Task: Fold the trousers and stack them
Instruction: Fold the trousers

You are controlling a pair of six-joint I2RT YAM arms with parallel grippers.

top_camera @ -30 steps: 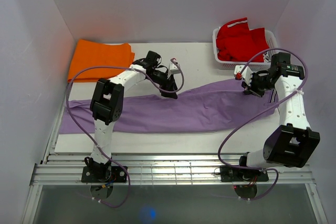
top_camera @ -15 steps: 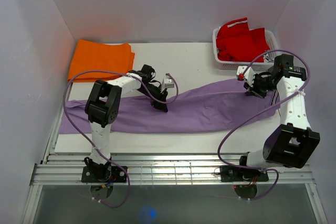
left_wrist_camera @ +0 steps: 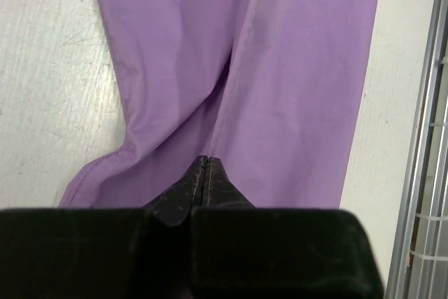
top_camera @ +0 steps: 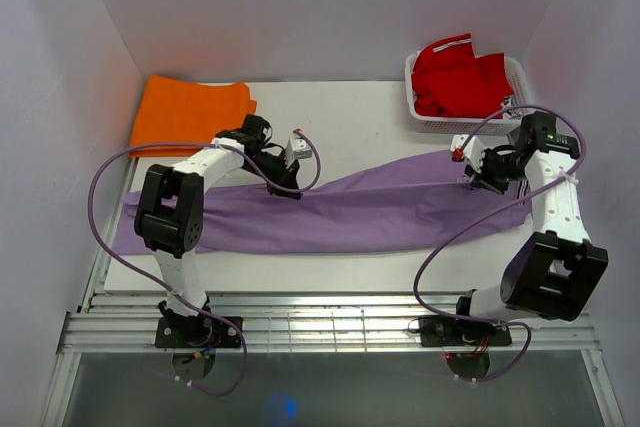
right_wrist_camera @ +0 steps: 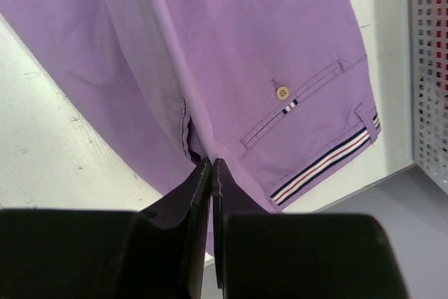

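Partly hidden: trousers [left_wrist_camera: 294,89] between left fingers [left_wrist_camera: 231,192]

An orange folded garment [top_camera: 190,112] lies flat at the desk's [top_camera: 370,112] far left corner. At the far right corner stands a white mesh basket [top_camera: 417,99], holding a red garment with white trim [top_camera: 455,77] heaped above its rim. 1 slotted metal rail frame [top_camera: 330,332] runs along the desk's near edge.

We see the left gripper [top_camera: 286,185] now further left along the trousers [top_camera: 380,215], seemingly leaving their far edge where it was.
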